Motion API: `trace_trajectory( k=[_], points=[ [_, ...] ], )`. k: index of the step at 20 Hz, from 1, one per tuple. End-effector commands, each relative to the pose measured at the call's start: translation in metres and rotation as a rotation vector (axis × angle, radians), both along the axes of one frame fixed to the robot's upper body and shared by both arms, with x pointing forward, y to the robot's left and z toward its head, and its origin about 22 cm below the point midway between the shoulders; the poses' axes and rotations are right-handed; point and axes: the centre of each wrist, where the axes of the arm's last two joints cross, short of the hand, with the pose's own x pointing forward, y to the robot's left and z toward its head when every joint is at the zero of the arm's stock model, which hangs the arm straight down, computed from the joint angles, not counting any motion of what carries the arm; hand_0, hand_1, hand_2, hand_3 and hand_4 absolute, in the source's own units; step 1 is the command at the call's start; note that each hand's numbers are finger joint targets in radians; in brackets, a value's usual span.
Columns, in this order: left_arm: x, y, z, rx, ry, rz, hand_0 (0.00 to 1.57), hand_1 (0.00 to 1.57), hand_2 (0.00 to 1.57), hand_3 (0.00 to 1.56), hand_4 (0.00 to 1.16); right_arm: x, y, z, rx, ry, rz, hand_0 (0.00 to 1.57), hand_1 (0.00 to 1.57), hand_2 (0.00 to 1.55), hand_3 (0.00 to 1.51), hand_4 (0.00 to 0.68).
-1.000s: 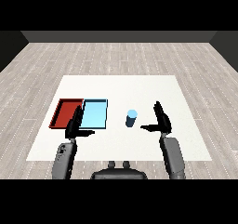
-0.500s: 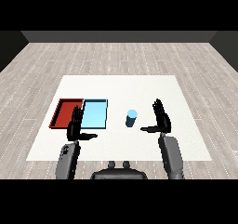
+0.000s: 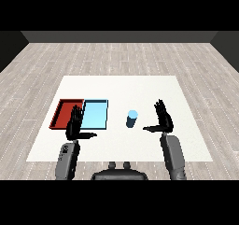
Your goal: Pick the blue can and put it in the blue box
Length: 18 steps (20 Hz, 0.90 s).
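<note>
A blue can (image 3: 132, 118) stands upright on the white table, right of the light blue tray (image 3: 95, 114). My right hand (image 3: 162, 118) hovers a short way to the can's right, open, fingers straight up and thumb pointing left toward the can, not touching it. My left hand (image 3: 74, 124) is open too, raised over the near edge where the two trays meet, thumb pointing right. The light blue tray holds nothing.
A red tray (image 3: 65, 113) lies against the left side of the light blue tray. The white table (image 3: 121, 88) extends well beyond the trays at the back and right.
The right hand has barely shifted. The left hand has barely shifted. The can has not moved.
</note>
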Motion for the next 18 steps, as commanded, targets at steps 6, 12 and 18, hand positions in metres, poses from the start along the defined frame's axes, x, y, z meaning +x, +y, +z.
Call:
trace_trajectory(
  k=[6, 12, 18],
  points=[
    [0.002, -0.001, -0.004, -0.028, -0.011, -0.009, 0.00, 0.00, 0.00, 0.00, 0.00, 0.019, 0.008, -0.020, 0.064, 0.088, 0.018, 0.00, 0.00, 0.00, 0.00, 0.000],
    [-0.005, 0.007, -0.004, -0.015, 0.003, 0.006, 0.00, 0.00, 0.00, 0.00, 0.00, 0.009, 0.007, -0.047, 0.064, 0.129, 0.020, 0.00, 0.00, 0.00, 0.00, 0.000],
    [-0.009, 0.016, 0.018, -0.021, -0.020, 0.017, 0.00, 0.00, 0.00, 0.00, 0.00, 0.011, 0.021, -0.031, 0.097, 0.166, 0.017, 0.00, 0.00, 0.00, 0.00, 0.000]
  ],
)
